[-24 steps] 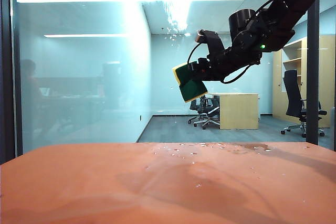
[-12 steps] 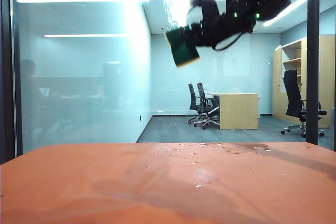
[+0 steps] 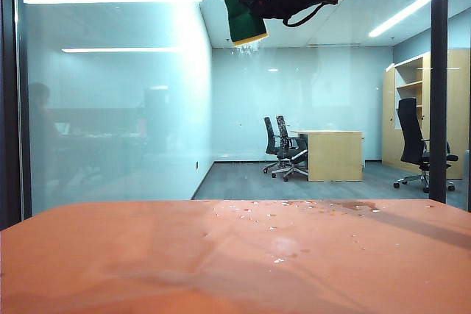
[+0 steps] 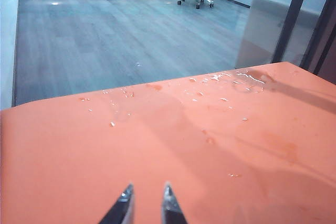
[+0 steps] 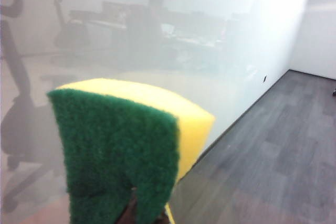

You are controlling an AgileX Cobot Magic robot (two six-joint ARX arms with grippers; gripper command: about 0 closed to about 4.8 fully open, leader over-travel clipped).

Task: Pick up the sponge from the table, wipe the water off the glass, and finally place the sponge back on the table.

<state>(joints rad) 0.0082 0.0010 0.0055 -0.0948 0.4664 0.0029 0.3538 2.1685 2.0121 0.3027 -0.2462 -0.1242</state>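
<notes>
The sponge (image 3: 245, 16), green face and yellow foam, is held high against the glass (image 3: 118, 108) near the top of the exterior view, with my right gripper (image 3: 259, 4) shut on it. Whitish water (image 3: 250, 46) streaks the pane just under the sponge. In the right wrist view the sponge (image 5: 126, 145) fills the front, its green side pinched in the right gripper (image 5: 144, 214). My left gripper (image 4: 148, 193) is nearly shut and holds nothing, low over the orange table (image 4: 68, 150); the exterior view does not show it.
Water droplets (image 3: 294, 207) lie scattered on the far part of the table (image 3: 110, 255), and droplets (image 4: 231, 80) also show in the left wrist view. Dark frame bars (image 3: 439, 79) stand at the right and left edges. Behind the pane are a wooden desk (image 3: 335, 154) and office chairs (image 3: 283, 148).
The right arm has risen and swung left with the sponge, from mid-height on the pane up to its top. The left gripper has stayed still.
</notes>
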